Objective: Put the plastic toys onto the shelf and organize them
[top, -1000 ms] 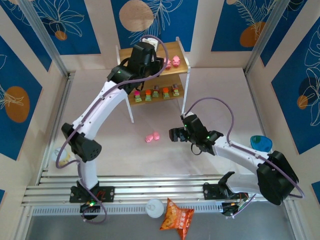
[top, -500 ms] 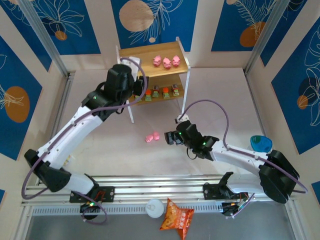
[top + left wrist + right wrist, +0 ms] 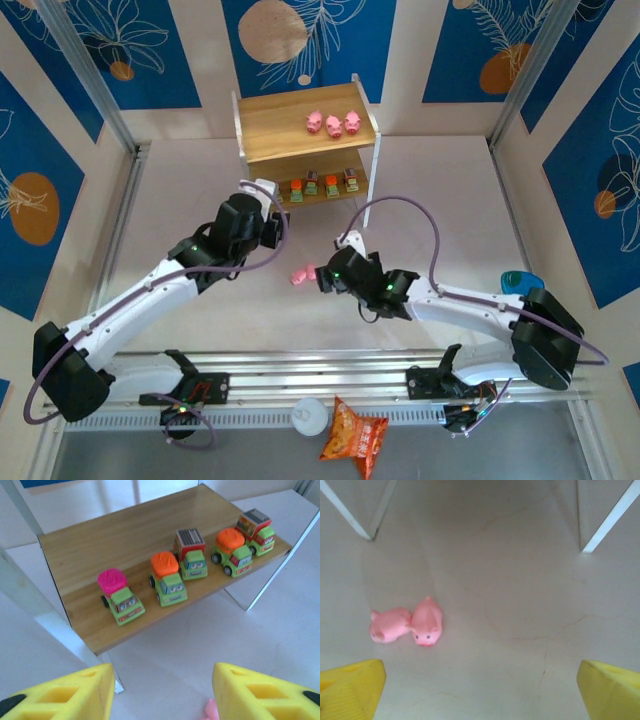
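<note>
Two-tier shelf (image 3: 290,120) standing at the far side of the table (image 3: 450,200). Top board: three pigs (image 3: 333,123) in a row near its right end. Lower board: five trucks (image 3: 190,555) side by side, all facing outward; their tops, from left to right, are pink, orange, a dark box, orange, a dark box. Two loose pigs (image 3: 417,624) lie on the table in front of the shelf, touching each other. The left gripper (image 3: 272,213) hangs just in front of the lower board's left end, its yellow fingers (image 3: 65,695) partly open with nothing between them. The right gripper (image 3: 325,279) sits low just right of the loose pigs and points at them, its own fingertips (image 3: 350,690) wide apart and empty.
</note>
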